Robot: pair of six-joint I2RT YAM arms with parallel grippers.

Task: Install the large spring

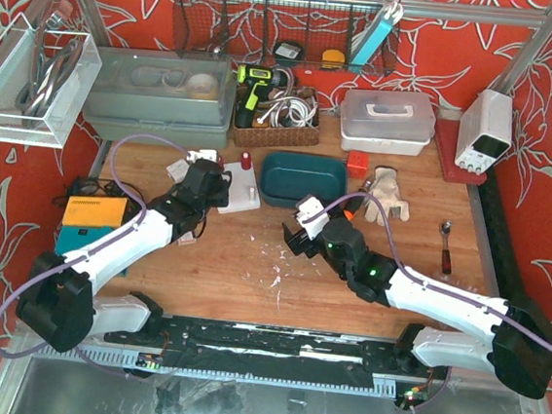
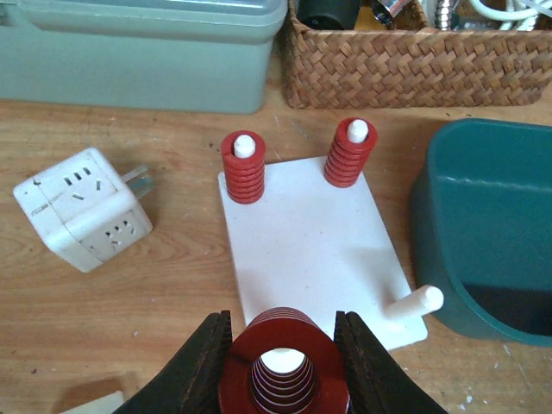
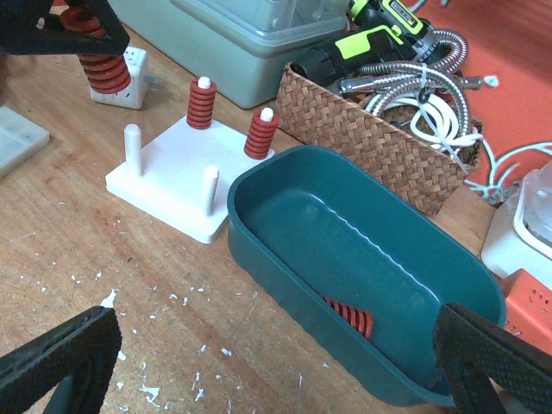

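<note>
My left end effector [image 2: 282, 332] grasps the spring [image 2: 283, 373] at the plate's [image 2: 302, 241] edge; right end effector [image 1: 298, 237] released. I would centre the bore over a bare peg [image 2: 416, 301], lowering straight.

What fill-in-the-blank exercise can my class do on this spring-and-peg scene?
1. The left hand grips the large spring, whose colour is ____.
2. On the white base, ____ pegs already carry springs.
3. The right hand is ____.
4. Inside the teal bin lies ____ spare spring.
Missing words: red; two; open; one.
</note>
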